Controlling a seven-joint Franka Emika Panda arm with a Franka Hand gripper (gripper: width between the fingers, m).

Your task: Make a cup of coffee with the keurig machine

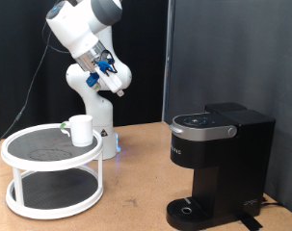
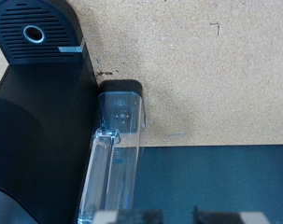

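Note:
The white mug stands on the top tier of a white round shelf at the exterior view's left. The black keurig machine stands at the exterior view's right, lid down, with nothing on its round drip base. My gripper hangs high in the air to the right of the shelf, apart from both. In the wrist view the machine shows from above with its drip base and clear water tank. My gripper is shut there, with nothing between its fingertips.
The two-tier shelf has dark mats on both tiers. The robot base stands behind it. A black curtain hangs behind the machine. Bare wooden tabletop lies between the shelf and the machine.

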